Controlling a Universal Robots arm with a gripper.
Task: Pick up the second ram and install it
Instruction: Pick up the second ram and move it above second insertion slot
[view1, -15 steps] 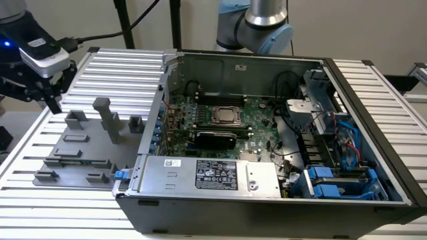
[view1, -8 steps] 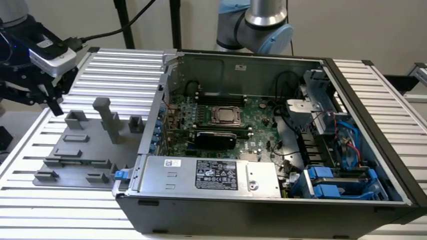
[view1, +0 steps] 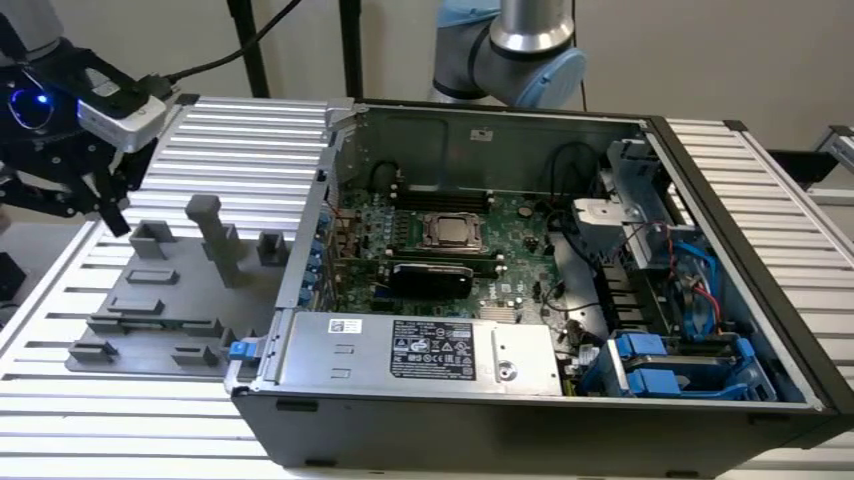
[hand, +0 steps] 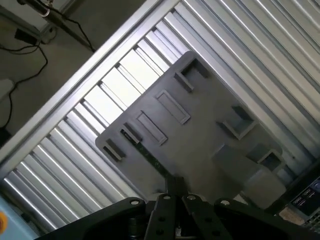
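Power supply (view1: 414, 350), silver and labelled, at the near corner of the open computer case (view1: 534, 425). Beside the case, toward the exterior view's left: grey plate (view1: 200, 300) (hand: 200, 145) with blocks, flat on the slatted table (view1: 120, 420). Lodged in a long slot of that plate: second ram (view1: 167, 322) (hand: 150, 156), thin green strip showing. Hung above the plate's far side, apart from the ram: gripper (view1: 114, 225) (hand: 175, 182), fingers (hand: 174, 189) drawn together, clasped nothing. Farther in, motherboard (view1: 514, 250) with square processor (view1: 451, 232); farthest, arm (view1: 527, 40) behind the case.

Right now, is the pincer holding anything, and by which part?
Nothing, as far as shows: the pincer hangs above the grey fixture, where the second ram lies.
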